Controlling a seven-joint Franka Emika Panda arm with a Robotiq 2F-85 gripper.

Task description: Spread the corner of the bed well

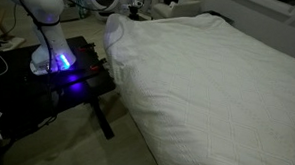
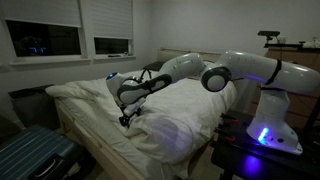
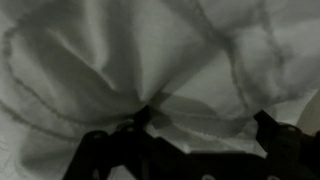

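Wrist view: gripper (image 3: 200, 125), two dark fingers (image 3: 135, 125) at the lower edge, jaws standing wide apart, nothing clamped between them. Directly beyond them is the corner (image 3: 150, 60), white, finely textured cloth that fills the picture, with creases fanning out from a point just above one fingertip; whether that tip touches the cloth cannot be told. Only this view shows the gap between the jaws. In an exterior view, nearest the camera, is a blue ribbed suitcase (image 2: 35, 155) on the floor beside the bed (image 2: 180, 130). Next comes the gripper (image 2: 125, 118), pointing down at the rumpled duvet near the bed's edge, with the white arm (image 2: 235, 72) arching across to a base lit blue. Two dark windows (image 2: 45, 40) are on the far wall. In an exterior view, a black table (image 1: 83, 80) carries the arm's base (image 1: 49, 43) with a blue glow. Just beside it the corner (image 1: 114, 36) stands up as a puffy, wrinkled flap at the bed's far end. From it the flat quilted cover (image 1: 217, 86) runs towards the camera, cut off here by the picture's right edge. The arm's far end here is too small and dark to read.
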